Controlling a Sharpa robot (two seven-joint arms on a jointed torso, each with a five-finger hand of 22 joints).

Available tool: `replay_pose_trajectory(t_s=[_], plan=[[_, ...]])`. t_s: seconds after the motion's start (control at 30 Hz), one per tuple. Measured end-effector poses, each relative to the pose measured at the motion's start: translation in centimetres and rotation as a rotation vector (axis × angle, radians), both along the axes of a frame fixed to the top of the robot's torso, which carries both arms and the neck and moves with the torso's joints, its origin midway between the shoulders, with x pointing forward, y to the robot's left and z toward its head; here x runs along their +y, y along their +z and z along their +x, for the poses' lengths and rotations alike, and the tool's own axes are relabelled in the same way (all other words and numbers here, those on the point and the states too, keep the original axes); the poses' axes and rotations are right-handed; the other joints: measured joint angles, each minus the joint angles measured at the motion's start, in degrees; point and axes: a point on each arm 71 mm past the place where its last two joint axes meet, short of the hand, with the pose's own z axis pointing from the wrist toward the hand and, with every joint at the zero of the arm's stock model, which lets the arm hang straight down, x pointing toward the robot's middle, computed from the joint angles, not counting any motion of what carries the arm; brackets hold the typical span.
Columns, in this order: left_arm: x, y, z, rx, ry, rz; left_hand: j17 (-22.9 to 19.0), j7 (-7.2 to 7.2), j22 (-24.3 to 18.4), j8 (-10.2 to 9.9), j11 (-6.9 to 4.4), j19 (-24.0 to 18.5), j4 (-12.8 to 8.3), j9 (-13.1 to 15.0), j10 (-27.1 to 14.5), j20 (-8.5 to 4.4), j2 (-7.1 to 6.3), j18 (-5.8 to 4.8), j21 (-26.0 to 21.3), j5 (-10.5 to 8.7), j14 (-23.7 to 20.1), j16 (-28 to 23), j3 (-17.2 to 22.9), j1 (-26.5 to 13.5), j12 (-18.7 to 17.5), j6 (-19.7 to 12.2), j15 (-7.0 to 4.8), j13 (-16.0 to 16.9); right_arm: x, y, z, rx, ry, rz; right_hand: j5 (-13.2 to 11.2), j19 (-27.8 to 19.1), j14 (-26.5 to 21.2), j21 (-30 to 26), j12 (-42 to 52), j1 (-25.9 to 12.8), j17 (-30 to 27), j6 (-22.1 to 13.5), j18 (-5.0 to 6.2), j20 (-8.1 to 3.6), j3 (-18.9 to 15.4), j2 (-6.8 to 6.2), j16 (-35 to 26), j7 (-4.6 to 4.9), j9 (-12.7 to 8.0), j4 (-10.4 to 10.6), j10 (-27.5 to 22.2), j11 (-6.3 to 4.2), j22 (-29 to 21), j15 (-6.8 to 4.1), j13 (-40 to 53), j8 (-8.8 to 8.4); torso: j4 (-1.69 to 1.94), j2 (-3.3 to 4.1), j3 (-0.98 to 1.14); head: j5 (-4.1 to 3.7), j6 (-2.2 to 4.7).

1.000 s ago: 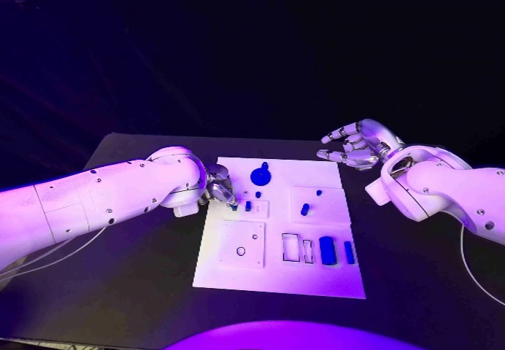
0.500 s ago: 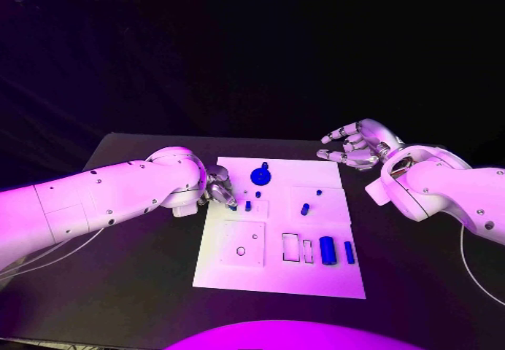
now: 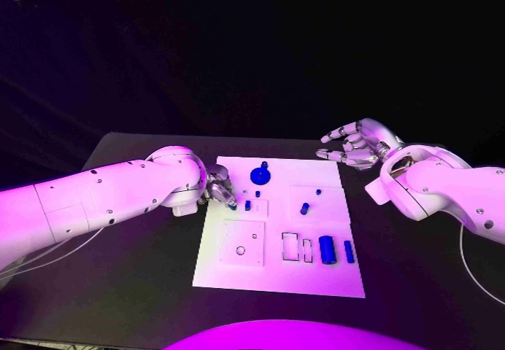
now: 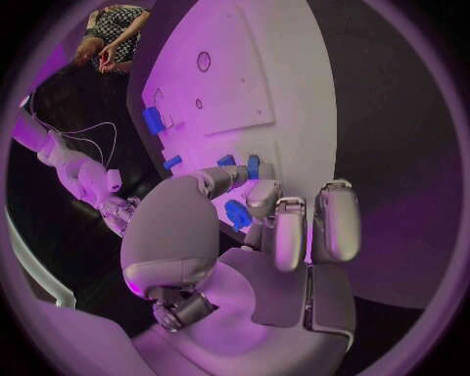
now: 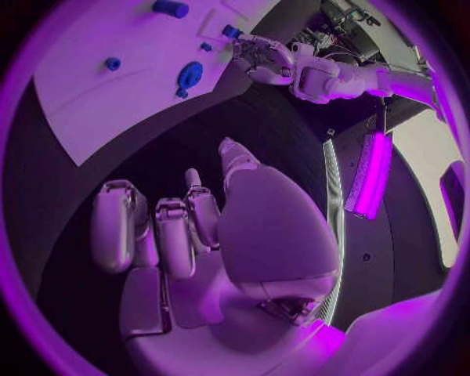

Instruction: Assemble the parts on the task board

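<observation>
Hands at the task board (image 3: 316,273)
Left hand (image 3: 219,187) pinches a small blue part (image 3: 233,207) at the board's left edge; right hand (image 3: 356,144) hovers beyond its far right corner, fingers spread, holding nothing.

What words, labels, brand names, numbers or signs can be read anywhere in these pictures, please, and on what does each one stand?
None can be read.
The task board carries only outlines, holes and blue parts, no print.
The left hand and right hand and their white arms show no legible marking.
The equipment at the rim of the right wrist view is too small and blurred to read.
</observation>
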Motion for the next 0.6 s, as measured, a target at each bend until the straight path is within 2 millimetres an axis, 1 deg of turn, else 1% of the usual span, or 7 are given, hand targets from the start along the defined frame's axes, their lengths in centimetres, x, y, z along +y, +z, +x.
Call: replay_pose_trajectory(t_s=[0.13, 0.23, 0.27, 0.3, 0.37, 0.43, 0.6], plan=[[-0.11, 0.03, 0.04, 0.0, -0.002, 0.003, 0.0, 0.08, 0.0, 0.6, -0.32, 0.0, 0.0, 0.0, 0.7, 0.0, 0.37, 0.0, 0.0, 0.36, -0.1, 0.0, 0.0, -0.4, 0.9, 0.1, -0.12, 1.0, -0.01, 0.0, -0.01, 0.0, 0.0, 0.0, 0.0, 0.0, 0.0, 0.0, 0.0, 0.0, 0.0, 0.0, 0.0, 0.0, 0.0, 0.0, 0.0, 0.0, 0.0, 0.0, 0.0, 0.0, 0.0, 0.0, 0.0, 0.0, -0.03, 0.03, 0.03, -0.12, -0.13], [-0.16, 0.03, 0.07, 0.0, -0.003, 0.005, 0.0, -0.07, -0.1, 0.8, -0.39, 0.0, -0.1, -0.1, 1.5, 0.0, 0.16, 0.0, 0.0, 0.39, -0.2, 0.0, -0.1, -1.2, 1.5, 0.5, -0.2, 2.0, -0.04, 0.0, -0.01, 0.0, -0.001, 0.0, 0.0, 0.0, 0.0, 0.0, 0.0, 0.0, 0.0, 0.0, 0.0, 0.0, 0.0, 0.0, 0.0, 0.0, 0.0, 0.0, 0.0, 0.0, 0.0, 0.0, 0.0, 0.0, -0.03, 0.03, 0.04, -0.19, -0.25], [-0.19, 0.03, 0.08, 0.0, -0.003, 0.006, 0.0, -0.04, -0.1, 1.0, -0.43, 0.0, -0.3, -0.1, 1.7, 0.0, 0.05, 0.0, 0.0, 0.49, -0.2, 0.0, -0.1, -1.7, 1.8, 0.6, -0.2, 2.3, -0.05, 0.0, -0.01, 0.0, -0.001, 0.0, 0.0, 0.0, 0.0, 0.0, 0.0, 0.0, 0.0, 0.0, 0.0, 0.0, 0.0, 0.0, 0.0, 0.0, 0.0, 0.0, 0.0, 0.0, 0.0, 0.0, 0.0, 0.0, -0.02, 0.03, 0.04, -0.2, -0.27], [-0.23, 0.02, 0.08, 0.001, -0.004, 0.006, 0.0, -0.1, 0.0, 1.0, -0.5, 0.1, -2.6, -0.3, 2.0, -0.11, -0.48, 0.0, 0.0, 0.5, -0.2, 0.0, 2.1, -2.3, 2.0, 0.7, -0.2, 2.7, -0.06, 0.0, -0.01, 0.0, -0.001, 0.0, 0.0, 0.0, 0.0, 0.0, 0.0, 0.0, 0.0, 0.0, 0.0, 0.0, 0.0, 0.0, 0.0, 0.0, 0.0, 0.0, 0.0, 0.0, 0.0, 0.0, 0.0, 0.0, -0.02, 0.03, 0.04, -0.24, -0.29], [-0.26, 0.0, 0.09, 0.001, -0.004, 0.008, 0.0, -0.1, 0.1, 1.0, -0.71, 0.2, -2.8, -0.4, 2.2, -0.21, -0.3, 0.0, 0.0, 0.5, -0.1, 0.0, 1.9, -2.6, 2.2, 0.7, -0.33, 3.2, -0.09, 0.0, -0.02, 0.0, -0.001, 0.0, 0.0, 0.0, 0.0, 0.0, 0.0, 0.0, 0.0, 0.0, 0.0, 0.0, 0.0, 0.0, 0.0, 0.0, 0.0, 0.0, 0.0, 0.0, 0.0, 0.0, 0.0, 0.0, -0.01, 0.03, 0.04, -0.25, -0.32], [-0.26, 0.0, 0.11, 0.0, -0.004, 0.009, 0.0, -0.38, 0.1, 1.0, -0.9, 0.2, -2.9, -0.5, 2.4, -0.21, -0.63, 0.0, 0.0, 0.5, 0.0, 0.0, 1.9, -3.0, 2.3, 1.2, -0.42, 3.4, -0.11, 0.0, -0.03, 0.0, -0.002, 0.0, 0.0, 0.0, 0.0, 0.0, 0.0, 0.0, 0.0, 0.0, 0.0, 0.0, 0.0, 0.0, 0.0, 0.0, 0.0, 0.0, 0.0, 0.0, 0.0, 0.0, 0.0, 0.0, 0.0, 0.03, 0.04, -0.3, -0.4], [-0.29, -0.01, 0.12, 0.0, -0.005, 0.01, 0.0, -0.39, 0.1, 1.0, -0.9, 0.2, -3.3, -0.7, 2.4, -0.22, -0.67, 0.0, 0.0, 0.51, -0.2, 0.0, 1.9, -3.7, 2.2, 1.2, -0.63, 3.6, -0.14, 0.0, -0.03, 0.0, -0.002, 0.0, 0.0, 0.0, 0.0, 0.0, 0.0, 0.0, 0.0, 0.0, 0.0, 0.0, 0.0, 0.0, 0.0, 0.0, 0.0, 0.0, 0.0, 0.0, 0.0, 0.0, 0.0, 0.0, 0.03, 0.02, 0.04, -0.39, -0.47]])
